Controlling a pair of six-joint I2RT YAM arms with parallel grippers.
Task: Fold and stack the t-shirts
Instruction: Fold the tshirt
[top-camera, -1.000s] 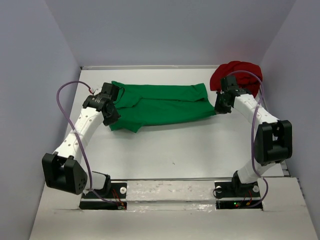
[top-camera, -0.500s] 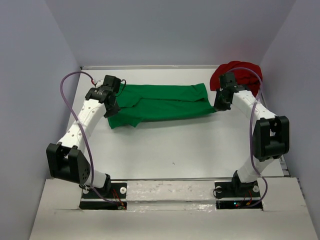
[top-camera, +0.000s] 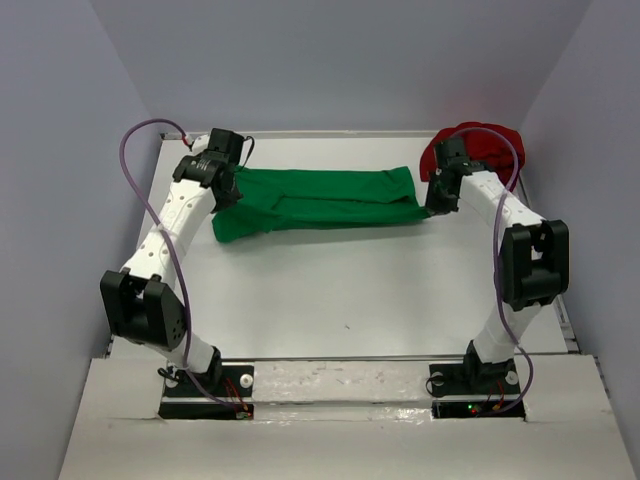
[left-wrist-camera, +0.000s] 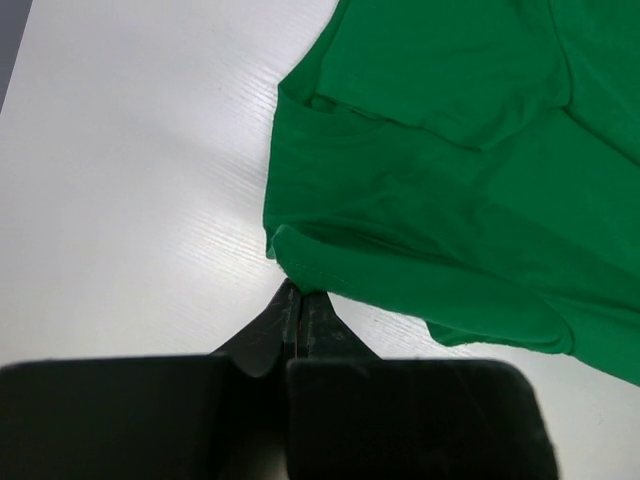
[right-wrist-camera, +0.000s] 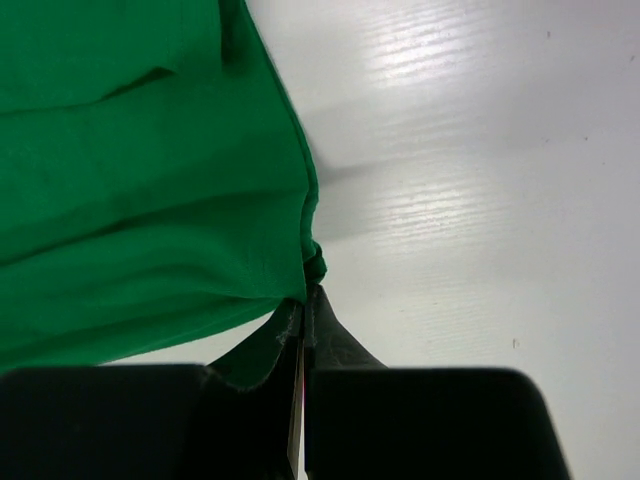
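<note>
The bright green t-shirt (top-camera: 320, 198) lies stretched sideways as a long band across the far part of the table. My left gripper (top-camera: 226, 192) is shut on its left end; in the left wrist view the closed fingertips (left-wrist-camera: 300, 292) pinch a folded green hem (left-wrist-camera: 300, 255). My right gripper (top-camera: 434, 203) is shut on the shirt's right end, its tips (right-wrist-camera: 305, 300) pinching the cloth's corner (right-wrist-camera: 312, 262). The dark red t-shirt (top-camera: 480, 148) sits bunched in the far right corner, behind the right arm.
Grey walls close in the table (top-camera: 340, 290) on the left, far and right sides. Both arm bases (top-camera: 340, 385) stand at the near edge. Purple cables loop off each arm.
Both grippers have carried the green shirt's ends toward the far edge. The shirt now lies farther back and flatter, with its near flap drawn in.
</note>
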